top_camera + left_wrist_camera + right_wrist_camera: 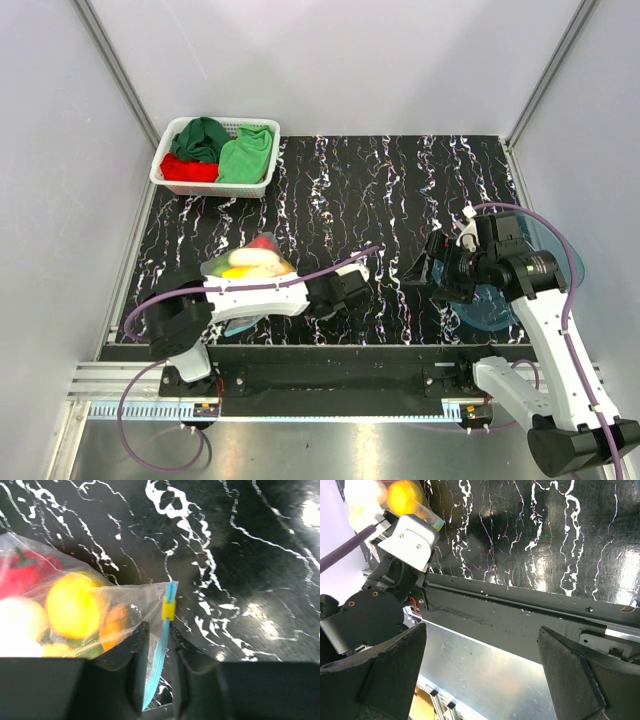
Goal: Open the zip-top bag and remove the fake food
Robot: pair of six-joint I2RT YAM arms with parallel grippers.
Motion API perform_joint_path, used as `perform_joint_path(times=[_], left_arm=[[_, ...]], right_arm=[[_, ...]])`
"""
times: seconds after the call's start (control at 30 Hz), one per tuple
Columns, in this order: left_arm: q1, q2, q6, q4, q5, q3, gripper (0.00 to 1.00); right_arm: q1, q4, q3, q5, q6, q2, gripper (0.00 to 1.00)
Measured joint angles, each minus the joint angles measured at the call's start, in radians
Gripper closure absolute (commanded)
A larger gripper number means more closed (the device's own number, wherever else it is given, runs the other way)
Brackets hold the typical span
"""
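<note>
Fingers of the left gripper (160, 630) stand a narrow slit apart, either side of the bag's (137, 597) blue zip strip; I cannot tell whether they pinch it. The bag lies near-left on the table (350, 190) with the toy food (75, 605) inside. The right gripper (481, 630) gapes wide and empty. A basket (165, 170) of cloths sits at the far left.

1. We see a clear, crinkly plastic zip-top bag (142, 594), shiny, with a smooth light blue plastic zip strip (159, 655).
2. The plastic fake food (75, 605) inside looks glossy.
3. Our black, white-veined tabletop (240, 555) is smooth, glossy.
4. Red and green folded cloths (245, 155) look soft, matt; their white lattice basket (215, 188), plastic.
</note>
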State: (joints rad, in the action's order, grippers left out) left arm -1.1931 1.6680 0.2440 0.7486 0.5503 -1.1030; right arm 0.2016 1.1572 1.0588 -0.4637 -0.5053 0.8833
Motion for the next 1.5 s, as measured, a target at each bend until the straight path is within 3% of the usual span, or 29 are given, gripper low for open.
perform_joint_path(times=[0.17,0.4,0.53,0.87,1.23,1.5], left_arm=[[0.0,0.012,-0.012,0.004,0.028,-0.002,0.99],[0.0,-0.019,-0.019,0.05,-0.014,-0.056,1.0],[0.0,-0.096,-0.019,0.1,-0.108,-0.123,1.0],[0.049,-0.223,-0.012,0.172,-0.382,-0.308,1.0],[0.222,-0.256,-0.05,0.187,-0.755,-0.399,1.0],[0.37,-0.262,-0.062,0.193,-0.972,-0.446,1.0]], right_arm=[[0.0,0.0,-0.012,0.0,-0.009,-0.011,0.0],[0.0,-0.034,-0.018,-0.024,0.001,-0.01,0.0],[0.0,-0.118,-0.03,-0.076,0.047,0.003,0.0],[0.0,-0.518,-0.196,-0.317,0.114,-0.01,0.0],[0.037,-0.947,-0.256,-0.599,0.1,0.057,0.05],[0.114,-1.227,-0.247,-0.702,0.019,0.207,0.25]])
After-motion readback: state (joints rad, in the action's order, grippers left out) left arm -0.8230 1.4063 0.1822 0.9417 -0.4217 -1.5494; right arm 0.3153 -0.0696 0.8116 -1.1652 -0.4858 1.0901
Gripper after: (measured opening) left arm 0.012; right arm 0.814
